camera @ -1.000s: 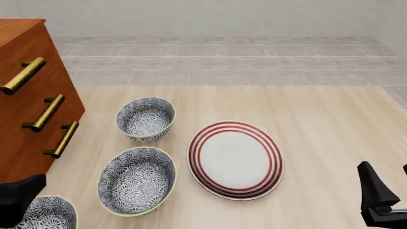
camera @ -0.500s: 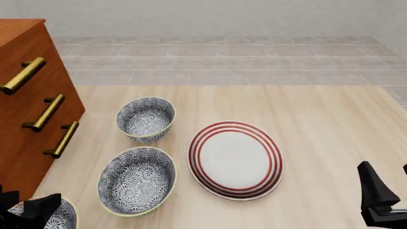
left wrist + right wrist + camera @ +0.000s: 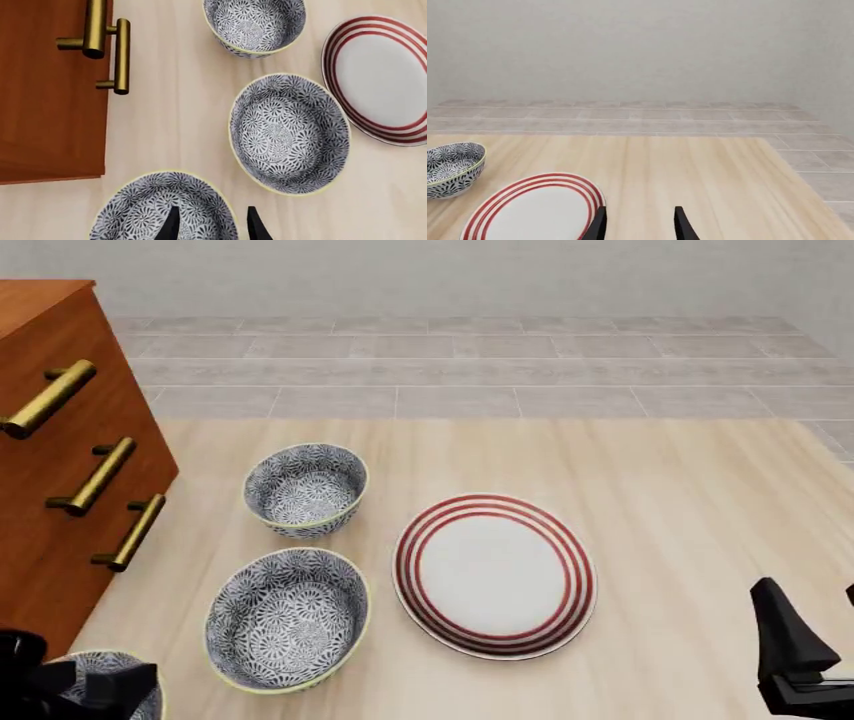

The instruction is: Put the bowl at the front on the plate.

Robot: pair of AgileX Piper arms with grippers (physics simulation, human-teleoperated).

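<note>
Blue-and-white floral ceramic bowl (image 3: pixel 163 210) at near-left worktop corner, beside wooden cabinet (image 3: pixel 47 90). Left jaws (image 3: pixel 210 227) released above its right rim. Likely rigid, slippery, fragile: pinch rim wall. Right jaws (image 3: pixel 637 225) released, idle.

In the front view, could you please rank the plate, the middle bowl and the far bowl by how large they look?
1. The plate, widest.
2. The middle bowl, clearly smaller than the plate.
3. The far bowl, smallest-looking, though it sits farther from the camera, so its true size against the middle bowl is unsure.
</note>
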